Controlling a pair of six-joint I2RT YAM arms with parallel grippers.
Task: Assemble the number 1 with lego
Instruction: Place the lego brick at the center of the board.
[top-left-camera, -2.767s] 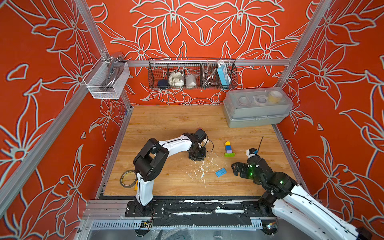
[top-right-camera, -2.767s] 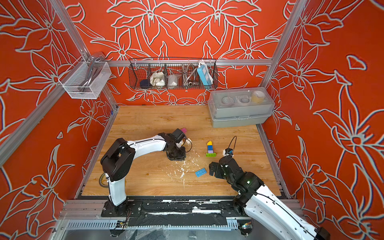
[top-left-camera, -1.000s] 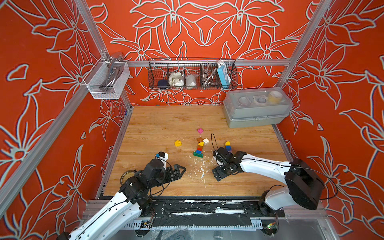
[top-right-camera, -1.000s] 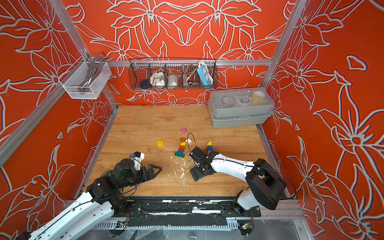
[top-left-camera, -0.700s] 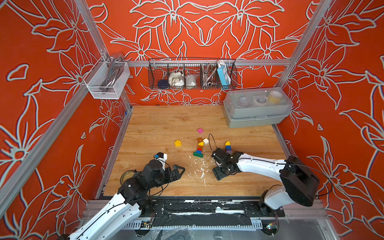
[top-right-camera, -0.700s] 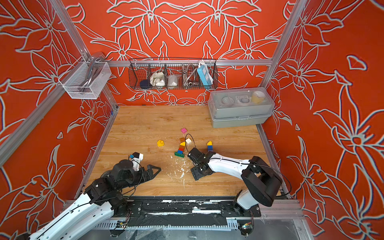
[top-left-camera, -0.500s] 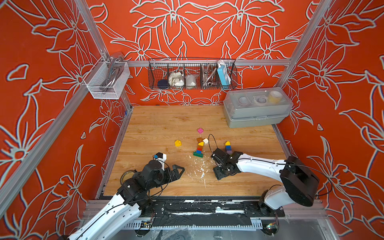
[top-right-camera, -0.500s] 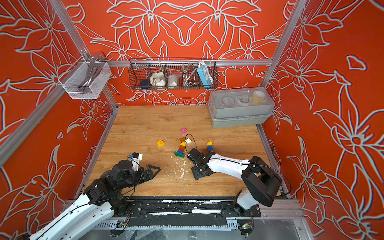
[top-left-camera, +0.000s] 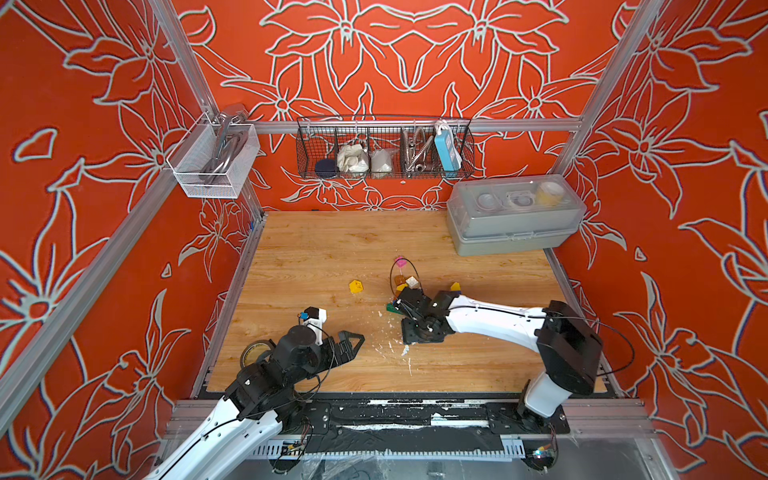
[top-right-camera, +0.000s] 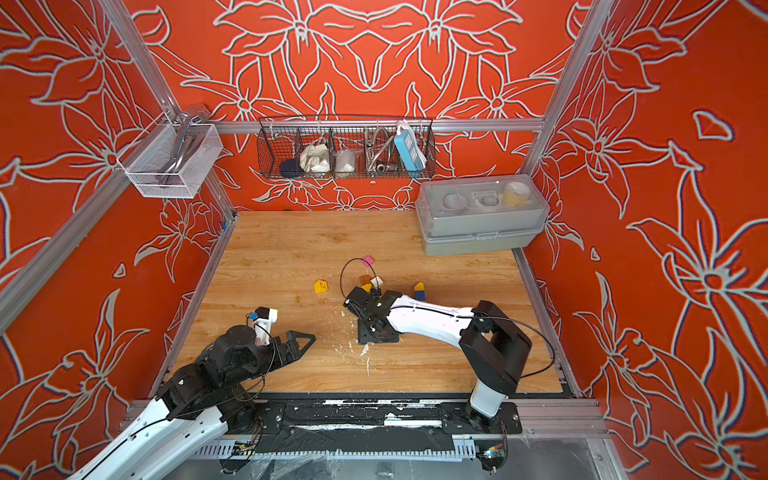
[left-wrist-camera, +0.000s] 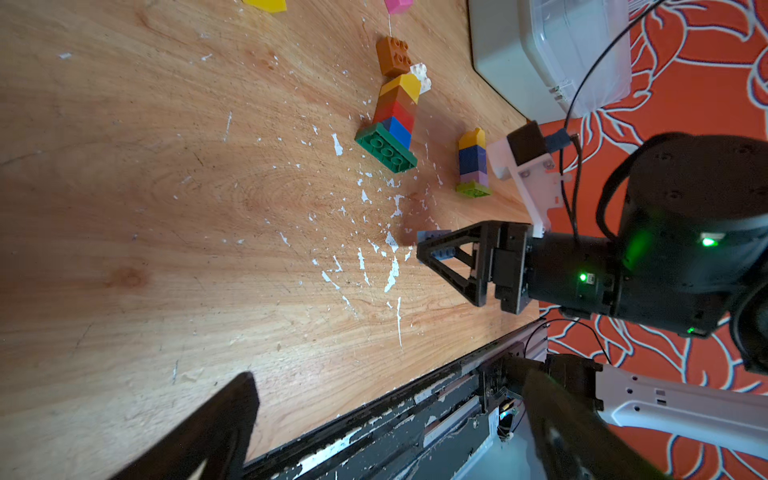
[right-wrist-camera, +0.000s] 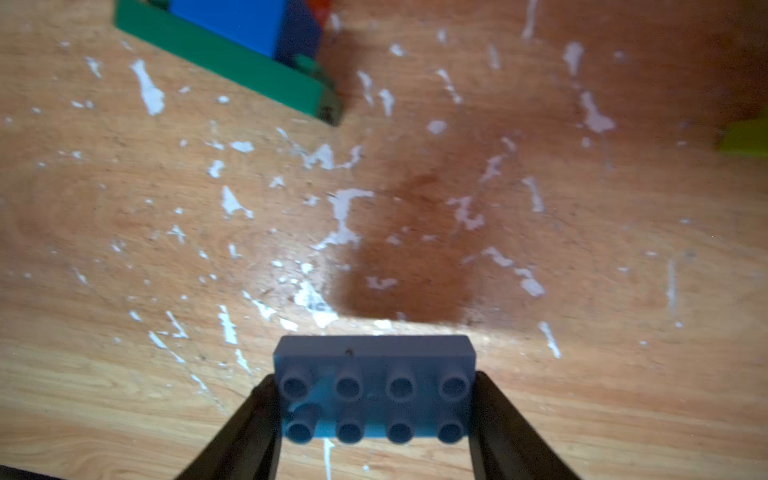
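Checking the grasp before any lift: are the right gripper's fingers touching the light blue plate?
Touching. The right wrist view shows both fingers pressed against the short ends of the light blue plate, with no gap.

Bare wooden tabletop (top-left-camera: 316, 249) across the back and left, broken only by a lone yellow brick (top-left-camera: 356, 286). Crowded at centre: green-based brick tower (left-wrist-camera: 392, 120), brown brick (left-wrist-camera: 392, 52) and white brick (left-wrist-camera: 420, 77) by its top, pink brick (top-left-camera: 400, 262) just behind. Narrow gap between that tower and the short lime-based stack (left-wrist-camera: 472, 164), itself just behind the right arm (top-left-camera: 490, 322). Right gripper (right-wrist-camera: 374, 386) low over flecked wood near the green base, closed on the light blue plate (right-wrist-camera: 374, 357). Back right corner blocked by the grey lidded box (top-left-camera: 515, 224). Tape roll (top-left-camera: 253, 353) at the front left, beside the left arm. Left gripper (top-left-camera: 349, 345) spread wide, bare wood ahead of it up to the right gripper.
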